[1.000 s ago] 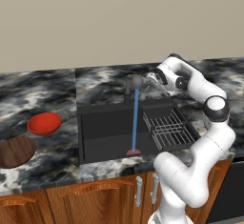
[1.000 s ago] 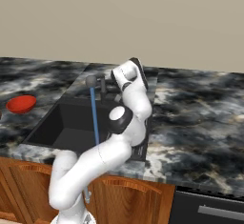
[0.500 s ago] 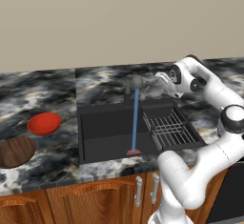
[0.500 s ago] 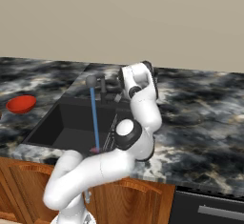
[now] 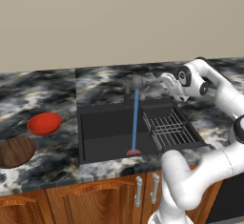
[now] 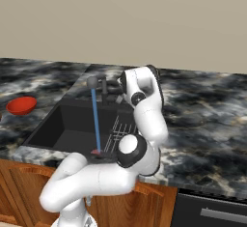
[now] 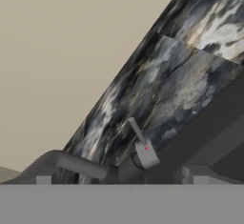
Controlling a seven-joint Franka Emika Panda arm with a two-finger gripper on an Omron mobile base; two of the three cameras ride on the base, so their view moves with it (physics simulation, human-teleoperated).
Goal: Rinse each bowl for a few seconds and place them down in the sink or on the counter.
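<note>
The red bowl [image 5: 44,123] rests on the counter [image 5: 57,94] left of the sink [image 5: 102,125]; it also shows as the red bowl [image 6: 21,105] at the far left. The wood-grain bowl [image 5: 14,151] lies nearer the front edge, cut off by the frame. A blue stream of water [image 5: 135,123] runs from the faucet [image 5: 136,82] into the basin. My gripper [image 5: 164,82] hovers open and empty just right of the faucet, above the basin's back rim. In the hand view its fingertips [image 7: 43,180] stand wide apart, facing the faucet handle [image 7: 143,149].
A wire rack [image 5: 169,127] fills the right side of the sink. The beige wall rises behind the counter. Wooden cabinet doors with metal handles [image 5: 138,194] sit below. More counter [image 6: 202,105] stretches right of the sink.
My hand has drawn back to the right, away from the faucet, and the elbow has lowered. The water keeps running. Both bowls stay where they were.
</note>
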